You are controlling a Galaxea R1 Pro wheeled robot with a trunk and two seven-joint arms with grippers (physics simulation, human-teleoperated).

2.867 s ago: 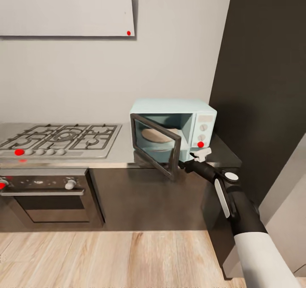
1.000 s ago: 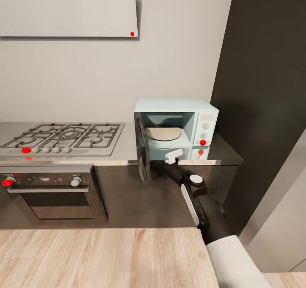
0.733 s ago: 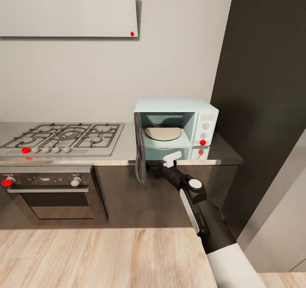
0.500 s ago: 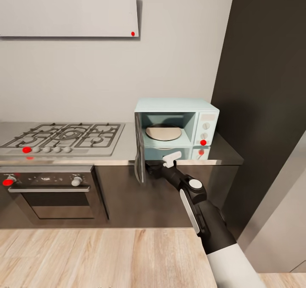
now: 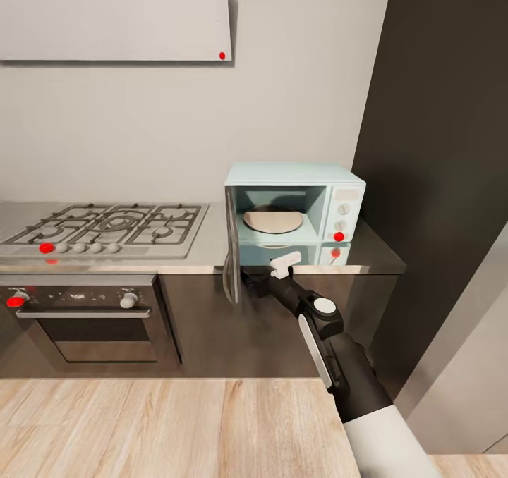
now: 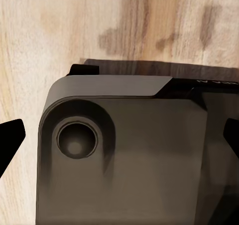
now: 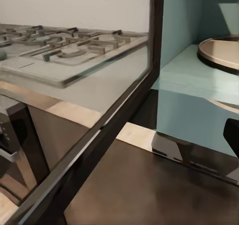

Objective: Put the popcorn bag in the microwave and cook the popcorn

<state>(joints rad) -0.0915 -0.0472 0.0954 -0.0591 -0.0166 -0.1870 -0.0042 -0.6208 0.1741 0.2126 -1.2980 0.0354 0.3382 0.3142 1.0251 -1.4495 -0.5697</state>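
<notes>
Microwave: a small boxy pale mint-blue microwave (image 5: 293,213) stands on the countertop (image 5: 204,252), a smooth, reflective grey metallic slab over glossy dark cabinet fronts.
Door: the dark-framed glass door (image 5: 230,252) is swung fully out, seen edge-on from the head view; through its pane in the right wrist view (image 7: 94,110) the hob shows.
Cavity: inside lies a flat round tan turntable plate (image 5: 272,219), also seen at the edge of the right wrist view (image 7: 219,53).
Controls: two white knobs and a round red light (image 5: 339,237) sit on the panel at the microwave's right side.
Right gripper: the right gripper (image 5: 247,278), on a black arm with a white block, sits just below the counter edge beside the bottom of the door; I cannot tell whether its fingers are spread or pressed together.
Left gripper: in the left wrist view, dark fingertips (image 6: 10,140) stand wide apart at both edges, over a rounded dark grey part of the robot's body (image 6: 129,155) and wood floor (image 6: 59,21).
Hob: a grated steel gas hob (image 5: 106,228) lies at the left, above a built-in oven (image 5: 85,319).
Hood: a flat white hood (image 5: 113,13) hangs on the pale grey wall.
Popcorn bag: I cannot tell where it is.
</notes>
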